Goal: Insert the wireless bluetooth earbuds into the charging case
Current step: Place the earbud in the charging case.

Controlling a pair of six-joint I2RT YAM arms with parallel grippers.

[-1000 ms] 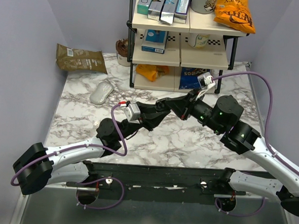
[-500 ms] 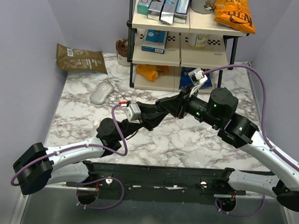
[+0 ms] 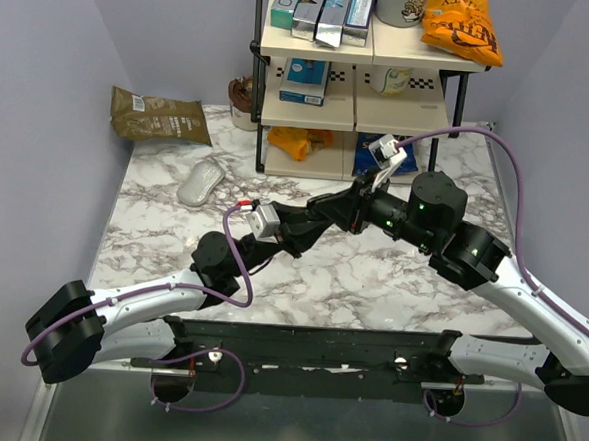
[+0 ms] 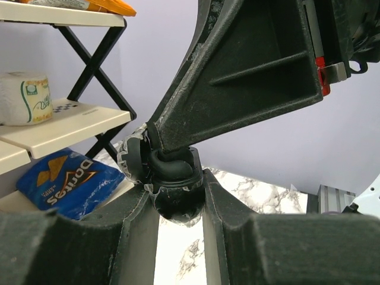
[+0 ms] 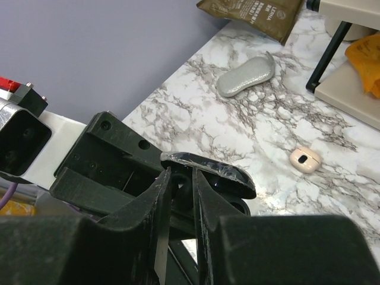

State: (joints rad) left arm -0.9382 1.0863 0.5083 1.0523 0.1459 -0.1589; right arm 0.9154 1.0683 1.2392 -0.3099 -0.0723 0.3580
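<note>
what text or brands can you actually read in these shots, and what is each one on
"Doritos": on the blue chip bag below the rack shelf.
Brown pouch: white print, too blurred to read.
White container on the shelf: green script, too small to read.
Orange bag and boxes on the top shelf: lettering not legible.

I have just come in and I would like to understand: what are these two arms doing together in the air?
The left gripper is clamped on a glossy black rounded charging case, holding it above the marble table. The case's lid is flipped open. The right gripper, its fingers nearly together, reaches into the open top of the case. Whether an earbud is between those fingers cannot be seen.
</note>
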